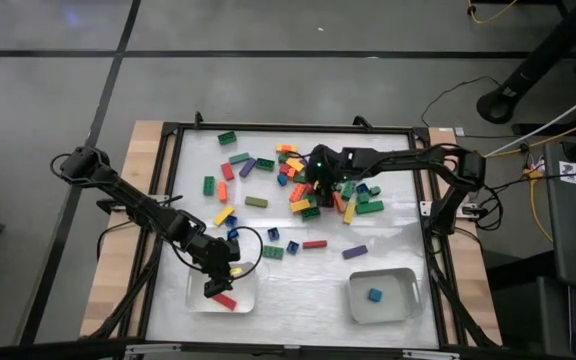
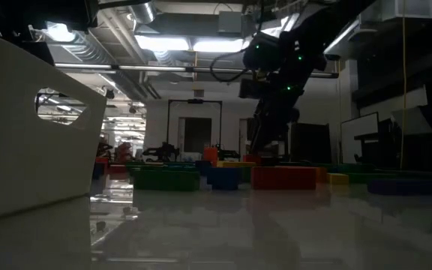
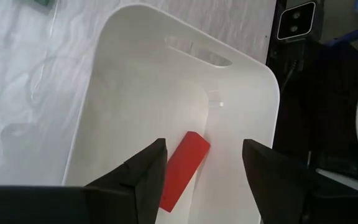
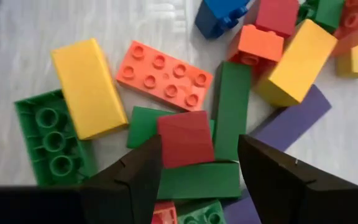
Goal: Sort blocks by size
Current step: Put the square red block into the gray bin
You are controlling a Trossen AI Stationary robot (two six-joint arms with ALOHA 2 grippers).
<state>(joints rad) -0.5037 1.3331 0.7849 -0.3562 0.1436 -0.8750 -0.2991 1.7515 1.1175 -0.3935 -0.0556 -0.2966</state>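
- The left tool hangs over the left tray at the near left of the counter; its fingers stand wide apart and hold nothing.
- In the left wrist view a long red block lies loose on the floor of that tray, between the two fingers and below them, touching neither. From above, a yellow block also shows by the tool at the tray's far edge.
- Between the left tray and the main heap, scattered blocks lie singly on the counter: a green one near the far edge, a purple one, a small blue one and a flat red one.
- The heap of blocks sits around the counter's middle, toward the far side, in mixed red, yellow, green, orange and blue.
- The right tool is down over that heap with its fingers spread wide and empty. In the right wrist view a short red block lies between them atop a green block, with an orange studded block and a long yellow block beside it.
- The right tray stands at the near right, holding one small blue block.
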